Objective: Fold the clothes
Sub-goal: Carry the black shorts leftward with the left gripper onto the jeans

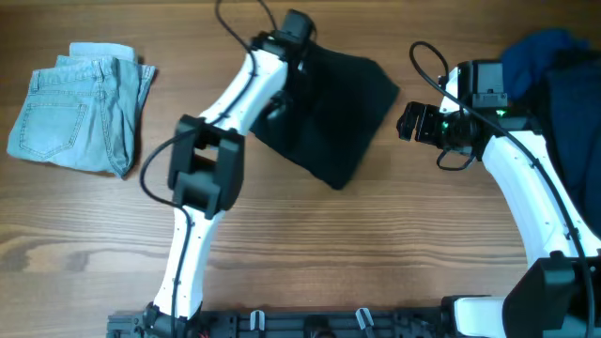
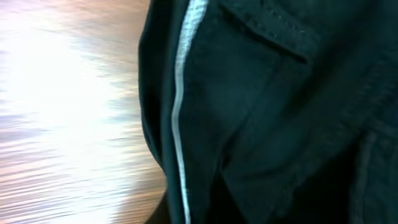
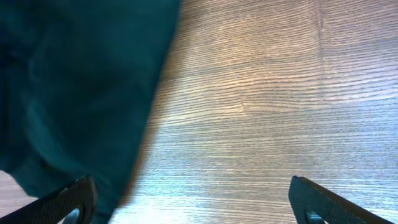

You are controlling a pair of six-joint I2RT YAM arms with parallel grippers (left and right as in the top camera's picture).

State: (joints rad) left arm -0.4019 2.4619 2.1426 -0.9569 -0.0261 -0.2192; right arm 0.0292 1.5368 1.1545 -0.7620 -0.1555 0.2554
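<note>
The left gripper is clamping shut on the left edge of the black shorts mid-table. The right gripper (jaws wide, empty) is hovering beside them, staying idle while the left one moves them.

My left wrist view is filled by wide black fabric shorts, so I can't see the left gripper fingertips at all. Overhead they're hidden too. The wooden table beside the fabric is washed out and blurred. The fingers of my right gripper are cut by the bottom edge. The royal-blue and navy garment pile runs off the overhead's right edge.
</note>
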